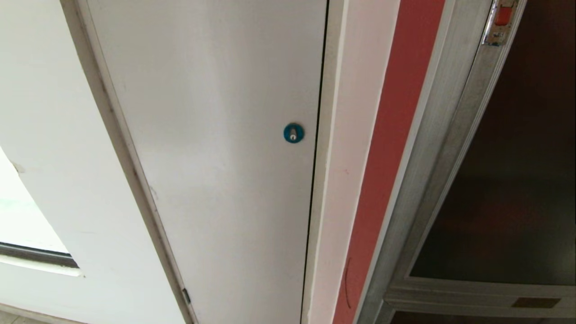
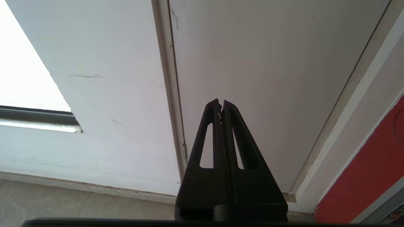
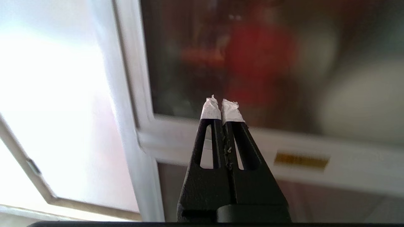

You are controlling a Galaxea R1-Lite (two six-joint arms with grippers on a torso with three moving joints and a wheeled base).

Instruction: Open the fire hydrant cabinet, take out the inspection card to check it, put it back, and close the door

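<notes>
The fire hydrant cabinet [image 1: 454, 135] stands at the right, its brushed-silver frame around dark glass. Its door [image 1: 517, 171] is closed, with the red-and-chrome latch [image 1: 500, 22] at the top right edge of the head view. In the right wrist view the door [image 3: 252, 56] shows blurred red shapes behind its glass. My right gripper [image 3: 222, 105], tips wrapped in white tape, is shut and empty, a short way in front of the glass near the door's lower frame rail. My left gripper [image 2: 220, 104] is shut and empty, facing the white door. The inspection card is hidden.
A plain white door [image 1: 216, 157] with a small blue round lock [image 1: 293, 133] fills the middle. A red wall strip [image 1: 387, 157] separates it from the cabinet. A lower dark panel below a rail with a small brass plate [image 1: 535, 302] sits under the glass door. Tiled floor [image 2: 63, 201] lies below.
</notes>
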